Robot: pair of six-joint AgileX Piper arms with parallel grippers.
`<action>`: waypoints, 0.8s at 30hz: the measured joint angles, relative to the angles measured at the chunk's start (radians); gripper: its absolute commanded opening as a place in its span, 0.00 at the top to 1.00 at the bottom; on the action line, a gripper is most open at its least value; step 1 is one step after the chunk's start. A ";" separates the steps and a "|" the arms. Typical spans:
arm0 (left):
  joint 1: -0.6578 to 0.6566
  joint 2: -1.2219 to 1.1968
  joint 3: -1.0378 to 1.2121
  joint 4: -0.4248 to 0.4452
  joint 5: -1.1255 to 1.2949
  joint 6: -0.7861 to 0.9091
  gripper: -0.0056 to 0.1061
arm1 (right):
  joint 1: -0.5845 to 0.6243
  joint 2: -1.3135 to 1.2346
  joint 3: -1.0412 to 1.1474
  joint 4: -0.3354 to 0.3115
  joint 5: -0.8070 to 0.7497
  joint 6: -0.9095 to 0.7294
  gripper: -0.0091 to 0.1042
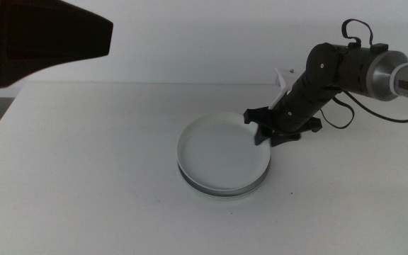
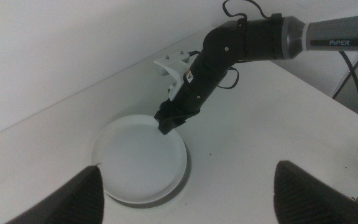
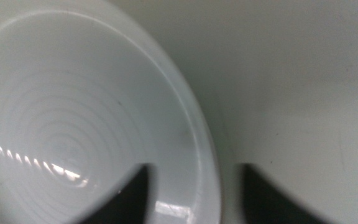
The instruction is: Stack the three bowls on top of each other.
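Observation:
The bowls (image 1: 222, 156) sit stacked in the middle of the table. The top one is pale, almost white, and a mint-green edge (image 1: 222, 194) shows under it; how many lie beneath I cannot tell. My right gripper (image 1: 262, 136) reaches down from the right to the stack's far right rim. In the right wrist view the right gripper (image 3: 195, 168) is open, one jaw inside the top bowl (image 3: 73, 112) and one outside, with gaps to the rim. My left gripper (image 2: 190, 167) hangs open and holds nothing, high above the table, looking down on the stack (image 2: 138, 158).
The left arm (image 1: 41, 35) fills the upper left corner of the middle view as a dark blur. A white wall runs behind the white table (image 1: 83, 170). The right arm's cable (image 1: 346, 113) loops beside its wrist.

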 measured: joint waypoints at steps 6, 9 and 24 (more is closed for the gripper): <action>0.000 0.000 0.000 0.000 0.000 0.000 0.11 | -0.013 -0.091 0.000 -0.002 0.018 -0.062 0.10; 0.000 0.000 0.000 0.000 -0.002 0.000 0.11 | -0.054 -0.207 0.000 -0.023 0.045 -0.081 0.10; 0.000 -0.024 0.027 0.095 -0.062 0.000 0.11 | -0.274 -1.025 0.592 -0.188 -0.157 -0.037 0.10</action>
